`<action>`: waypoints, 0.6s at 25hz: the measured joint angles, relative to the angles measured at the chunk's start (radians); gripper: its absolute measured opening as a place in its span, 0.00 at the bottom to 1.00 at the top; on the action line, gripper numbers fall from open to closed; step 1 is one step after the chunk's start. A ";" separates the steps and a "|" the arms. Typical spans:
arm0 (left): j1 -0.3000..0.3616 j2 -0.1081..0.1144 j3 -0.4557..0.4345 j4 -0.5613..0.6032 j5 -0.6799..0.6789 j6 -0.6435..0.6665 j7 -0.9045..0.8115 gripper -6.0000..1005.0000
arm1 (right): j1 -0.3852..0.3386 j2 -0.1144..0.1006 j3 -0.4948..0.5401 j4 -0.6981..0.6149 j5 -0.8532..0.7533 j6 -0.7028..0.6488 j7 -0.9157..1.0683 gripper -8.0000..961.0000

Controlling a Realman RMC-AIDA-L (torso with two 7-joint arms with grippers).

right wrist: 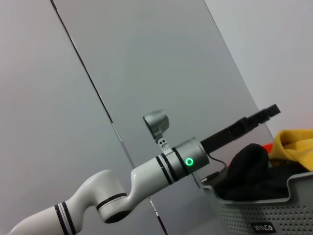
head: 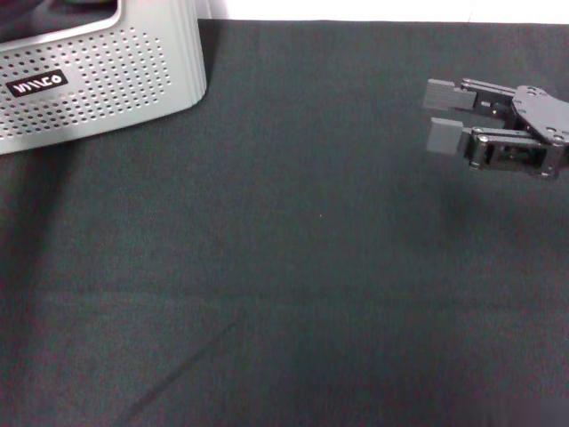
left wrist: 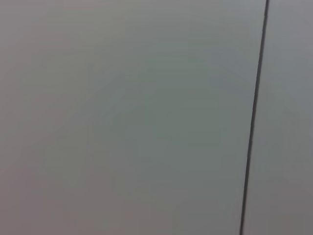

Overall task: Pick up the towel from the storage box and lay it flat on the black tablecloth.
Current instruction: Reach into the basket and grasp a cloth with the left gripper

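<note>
The light grey perforated storage box [head: 107, 80] stands at the far left corner of the black tablecloth [head: 284, 267]. In the right wrist view the box [right wrist: 264, 215] holds a bunched towel [right wrist: 293, 143], yellow side showing, beside a dark cloth [right wrist: 249, 166]. My left gripper [right wrist: 269, 112] reaches out level above the box, clear of the towel. It is out of the head view. My right gripper [head: 443, 114] hovers open and empty over the cloth's right side, its fingers [head: 444, 135] pointing left.
A small orange item [right wrist: 267, 147] peeks out between the dark cloth and the towel. The left wrist view shows only a grey wall panel [left wrist: 122, 117] with a dark seam [left wrist: 254, 117]. The white edge of the table [head: 382, 9] runs along the far side.
</note>
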 joint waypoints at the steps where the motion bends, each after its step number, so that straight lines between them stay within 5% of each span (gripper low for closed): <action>1: -0.006 0.000 0.006 -0.007 0.000 -0.015 0.012 0.71 | 0.000 0.000 0.000 0.000 0.000 0.000 0.000 0.88; 15: -0.085 0.000 0.011 -0.100 0.003 -0.216 0.128 0.71 | 0.000 -0.001 0.000 0.000 0.002 0.000 -0.007 0.88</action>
